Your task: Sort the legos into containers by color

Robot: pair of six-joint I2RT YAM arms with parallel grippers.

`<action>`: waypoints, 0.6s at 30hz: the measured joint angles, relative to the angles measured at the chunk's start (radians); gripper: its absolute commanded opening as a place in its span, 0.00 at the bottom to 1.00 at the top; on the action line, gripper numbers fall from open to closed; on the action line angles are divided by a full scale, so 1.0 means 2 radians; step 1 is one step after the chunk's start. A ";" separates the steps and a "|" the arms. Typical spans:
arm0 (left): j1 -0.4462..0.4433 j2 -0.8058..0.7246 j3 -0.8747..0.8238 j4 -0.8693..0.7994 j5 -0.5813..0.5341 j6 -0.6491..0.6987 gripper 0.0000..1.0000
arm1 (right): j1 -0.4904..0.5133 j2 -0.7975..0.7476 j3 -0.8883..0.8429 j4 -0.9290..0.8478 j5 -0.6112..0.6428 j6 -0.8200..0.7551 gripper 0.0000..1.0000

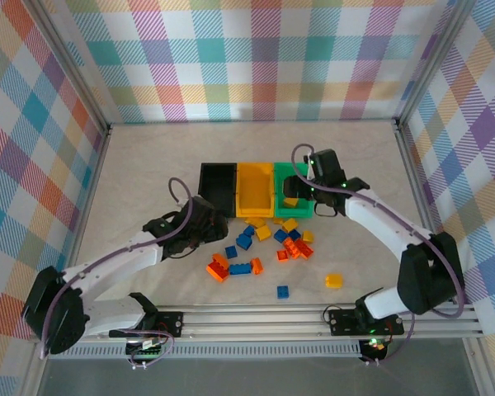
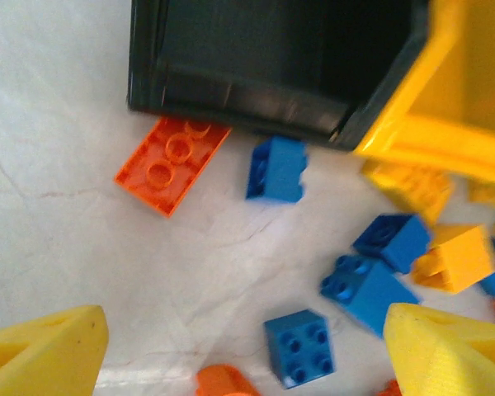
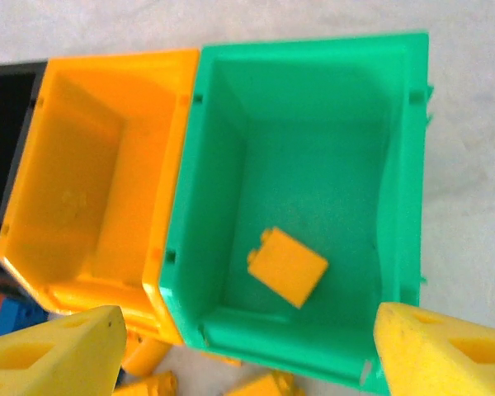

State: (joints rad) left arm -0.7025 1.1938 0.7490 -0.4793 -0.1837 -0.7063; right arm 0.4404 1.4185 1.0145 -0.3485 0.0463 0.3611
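Landmark: yellow-orange bin (image 1: 256, 191), the middle of three joined bins, with the black bin (image 1: 217, 186) joined on its left and the green bin (image 3: 305, 148) on its right.
Right gripper (image 3: 247, 334): over the green bin's near wall, to the right of the yellow-orange bin; jaws wide apart, nothing between them.
Yellow brick (image 3: 287, 266): loose on the green bin's floor, toward its near wall, clear of both fingers.
Left gripper (image 2: 243, 330): low over the table (image 2: 58, 247), in front and to the left of the yellow-orange bin; jaws spread wide, empty.
Orange-red brick (image 2: 172, 165): ahead of the left gripper, toward its left finger. The far end meets the black bin's front lip, and whether it is touching or tucked under cannot be told. Its long axis runs oblique to the line between the fingers.
Blue brick (image 2: 299, 346): free-standing and nearest the gap between the left fingers, slightly toward the right one.
Obstacles: a second blue brick (image 2: 276, 169) lies just beside the orange-red one, and a blue-and-yellow cluster (image 2: 412, 260) crowds the right finger.
Loose bricks (image 1: 264, 243): scattered before the yellow-orange bin's front wall, most still unsorted.
Judged next move: the left arm is nearer, and taking the orange-red brick would need a wrist turn and care at the lip.
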 measured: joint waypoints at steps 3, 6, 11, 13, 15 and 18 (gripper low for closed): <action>-0.027 0.018 -0.002 -0.010 0.000 -0.006 0.82 | 0.000 -0.015 -0.037 0.006 -0.007 0.004 0.79; -0.055 0.018 -0.015 -0.010 0.000 -0.016 0.82 | 0.000 -0.026 -0.068 0.008 -0.011 0.008 0.79; -0.076 0.043 -0.031 -0.009 0.003 -0.019 0.83 | 0.000 -0.044 -0.089 0.012 -0.015 0.010 0.79; -0.085 0.064 -0.031 -0.010 0.003 -0.018 0.76 | 0.000 -0.049 -0.092 0.017 -0.016 0.010 0.79; -0.090 0.079 -0.031 -0.011 0.002 -0.019 0.65 | 0.000 -0.053 -0.093 0.020 -0.016 0.010 0.79; -0.092 0.081 -0.033 -0.018 -0.005 -0.030 0.57 | 0.000 -0.057 -0.096 0.026 -0.014 0.010 0.79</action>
State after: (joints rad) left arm -0.8871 1.3567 0.6834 -0.5148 -0.1936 -0.7658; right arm 0.4404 1.3052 0.8227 -0.2974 0.0177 0.3809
